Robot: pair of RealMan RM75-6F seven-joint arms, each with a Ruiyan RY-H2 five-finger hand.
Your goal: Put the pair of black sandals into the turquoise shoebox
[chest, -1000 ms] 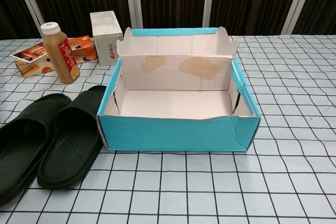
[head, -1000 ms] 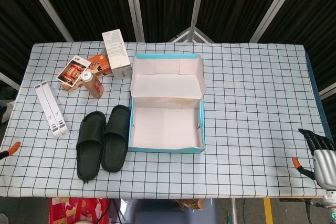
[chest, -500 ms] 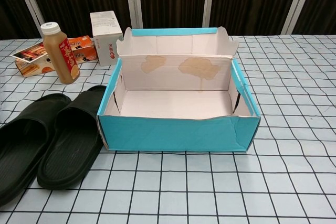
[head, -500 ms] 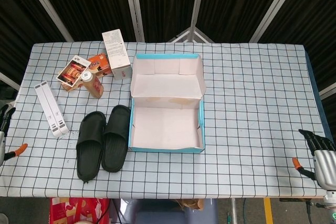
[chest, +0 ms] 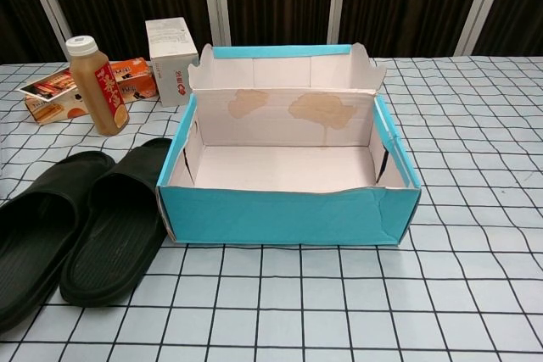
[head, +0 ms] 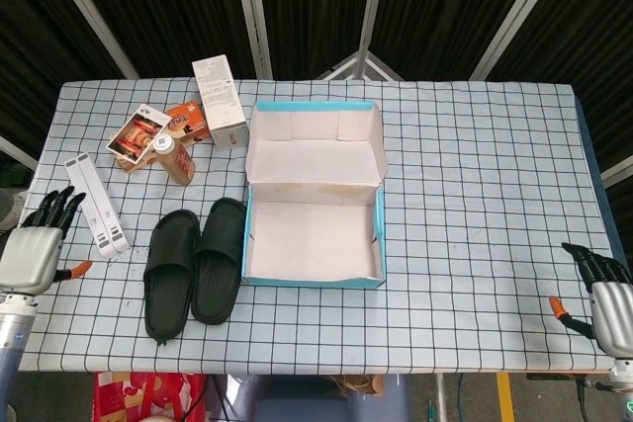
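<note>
Nothing packed yet. Black sandals (head: 193, 272) lie side by side on the bench (head: 475, 195), lower left of centre in head view, just beside the turquoise shoebox (head: 313, 274), whose left wall the nearer sandal touches or nearly so. Box open and empty, lid flap up. Left robot hand (head: 32, 244) at left frame edge, fingers spread, holding nothing. Right robot hand (head: 605, 289) at lower right edge, also empty, fingers apart. Both sandals left to grasp and place.

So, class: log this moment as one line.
sandals: on table, beside shoebox | shoebox: open, empty | left hand: open | right hand: open
</note>
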